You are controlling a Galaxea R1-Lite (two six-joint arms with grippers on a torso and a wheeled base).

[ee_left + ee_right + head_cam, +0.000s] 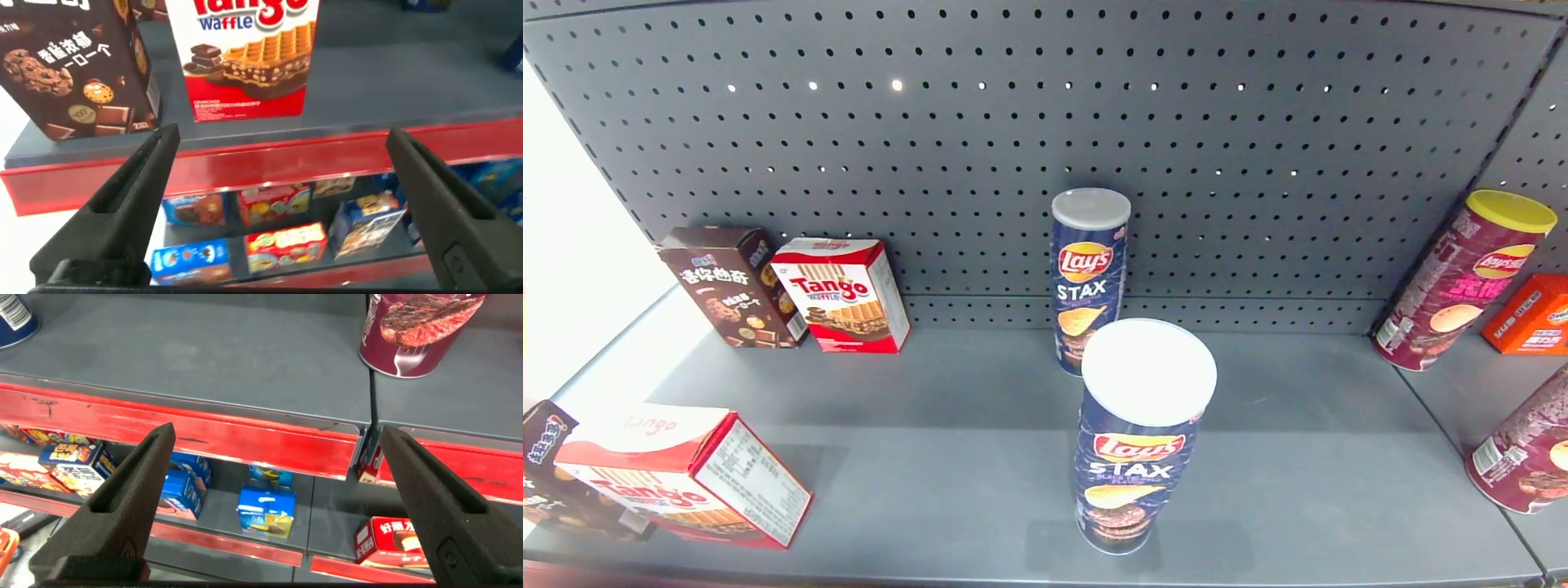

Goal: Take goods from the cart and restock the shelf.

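Shelf [947, 457] is grey and holds snacks. A blue chip can [1139, 441] stands up near the front edge. A second blue can [1089, 278] stands behind it, by the wall with holes [1013, 122]. At the back on the robot's left, a brown cookie box [731, 286] and a red waffle box [845, 294] sit side by side. Another waffle box [686, 478] sits at the front left. A dark red can [1462, 282] is at the back right, with an orange box [1531, 314] beside it. The left claw [282, 135] is spread wide with nothing in it, in front of the red shelf edge [270, 163]. The right claw [278, 429] is spread wide too and holds nothing.
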